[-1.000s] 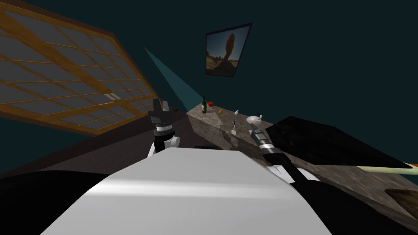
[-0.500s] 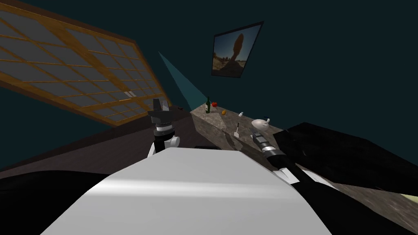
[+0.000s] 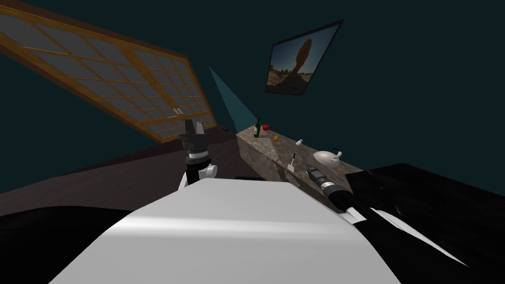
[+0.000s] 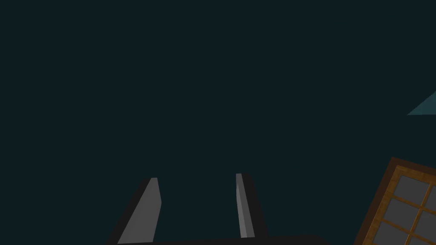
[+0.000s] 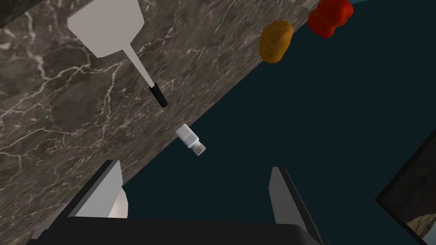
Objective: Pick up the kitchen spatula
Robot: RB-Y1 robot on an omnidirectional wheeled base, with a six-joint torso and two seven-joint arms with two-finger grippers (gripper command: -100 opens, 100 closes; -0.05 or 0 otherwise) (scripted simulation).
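The spatula (image 5: 111, 29) is light grey, almost white. It has a wide flat blade that gets narrow toward a thin stem. The stem ends in a short black grip. The spatula lies flat on the dark marble counter (image 5: 51, 110), in front of the right gripper (image 5: 194, 166) and not touching it. The black grip points toward a small white bottle (image 5: 190, 139). This bottle lies on its side at the counter's edge, near the grip but apart from it.

The right gripper's two fingers stand wide apart, with nothing between them. The left gripper (image 3: 195, 126) is held up to the left of the counter, well away from the spatula. Its two fingers also have a gap between them and hold nothing.

There is one spatula and one small white bottle. Farther along the counter there is one yellow-brown lump (image 5: 276, 41) like a potato, one red thing (image 5: 330, 16) and one green bottle (image 3: 257, 128) standing upright. One round white pot (image 3: 327, 157) sits close to the right arm. The robot has two grippers.
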